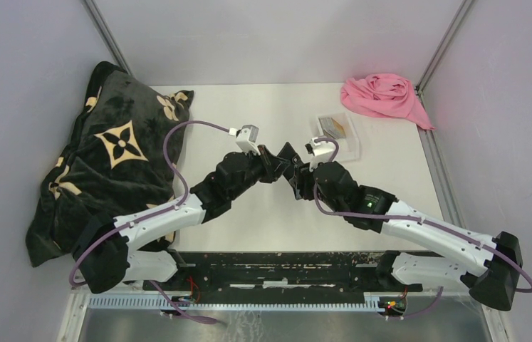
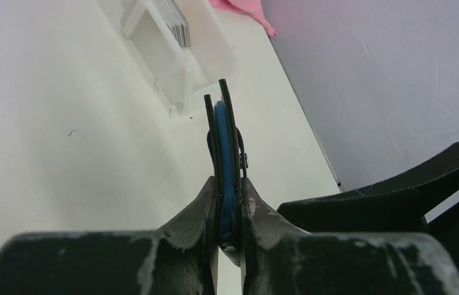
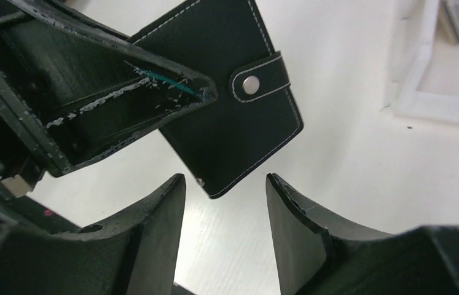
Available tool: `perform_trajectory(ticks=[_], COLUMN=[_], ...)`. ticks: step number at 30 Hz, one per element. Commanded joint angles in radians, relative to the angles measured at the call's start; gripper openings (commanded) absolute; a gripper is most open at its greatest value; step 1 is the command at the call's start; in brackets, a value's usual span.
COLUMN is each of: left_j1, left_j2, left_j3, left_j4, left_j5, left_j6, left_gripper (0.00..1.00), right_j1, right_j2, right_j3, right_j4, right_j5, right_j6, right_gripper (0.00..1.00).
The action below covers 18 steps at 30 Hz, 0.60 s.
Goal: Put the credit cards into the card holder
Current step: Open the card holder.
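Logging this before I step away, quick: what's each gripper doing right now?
Left gripper: closed on the black card holder.
Right gripper: open, holding nothing, right by the card holder's corner.

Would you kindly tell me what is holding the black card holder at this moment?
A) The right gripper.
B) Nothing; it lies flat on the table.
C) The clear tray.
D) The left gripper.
D: the left gripper is shut on the card holder, while the right gripper has its fingers apart at the holder's corner.
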Motion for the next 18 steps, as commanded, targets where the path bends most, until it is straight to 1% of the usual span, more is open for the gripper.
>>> perform_trajectory(ticks=[1,6,12,18], left_j1=[0.0,0.0,0.0,0.001], left_j2=[0.036,0.02,-0.01,-0.007], left_j3=[0.083,0.086,0.076,0.104], left_j4=[-0.085,-0.131,-0.16,-0.192], left_j5=[0.085,0.097,0.112,0.143], left_j6=[0.058,0.065,0.072,0.075], left_gripper=[0.03,0.03,0.03,0.03], right_j1=[0.004,0.004,0.004,0.005], right_j2=[-0.001,0.013,0.051,0.066], right_j3=[0.068,0.088,0.097,0.082], right_j4=[-0.025,-0.05,-0.031,-0.01], right_j5=[0.107,0.14,0.113,0.093], right_j6=[-0.099,-0.13,-0.147,-0.147], right_gripper=[0.57,0.57,0.57,0.57])
